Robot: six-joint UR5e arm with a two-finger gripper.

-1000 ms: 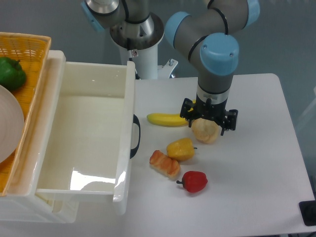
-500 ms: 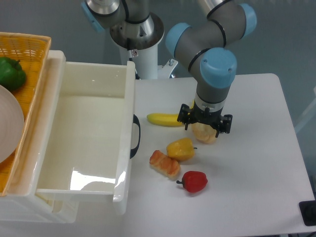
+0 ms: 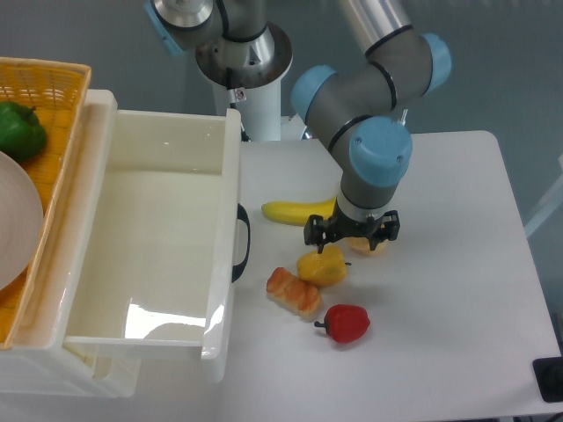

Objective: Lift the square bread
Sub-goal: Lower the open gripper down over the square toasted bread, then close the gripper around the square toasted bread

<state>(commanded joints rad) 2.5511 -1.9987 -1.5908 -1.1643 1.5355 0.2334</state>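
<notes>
- Camera view puts the bread [image 3: 294,293] on the white table [image 3: 457,290], lying slantwise, free of any grip, just right of the white bin [image 3: 149,246] and its black handle [image 3: 241,243].
- Gripper [image 3: 350,236] hangs up and to the right of the bread, apart from it, over the gap between the yellow pepper [image 3: 322,266] and the bun [image 3: 368,243].
- Its dark jaws point down; whether they stand apart or together I cannot tell, and nothing can be seen held between them.
- Yellow pepper sits just beside the bread's upper right end, touching or nearly so, and lies between the bread and the gripper.
- Red pepper [image 3: 347,323] lies just beside the bread's lower right end.
- Bun is mostly hidden behind the gripper, only its lower edge showing.
- Banana [image 3: 297,212] lies above the bread, near the arm's wrist, its right end hidden by the arm.
- Far left, a wicker basket [image 3: 46,84] holds a green pepper [image 3: 19,129] and a white plate [image 3: 18,220], well apart from the bread.
</notes>
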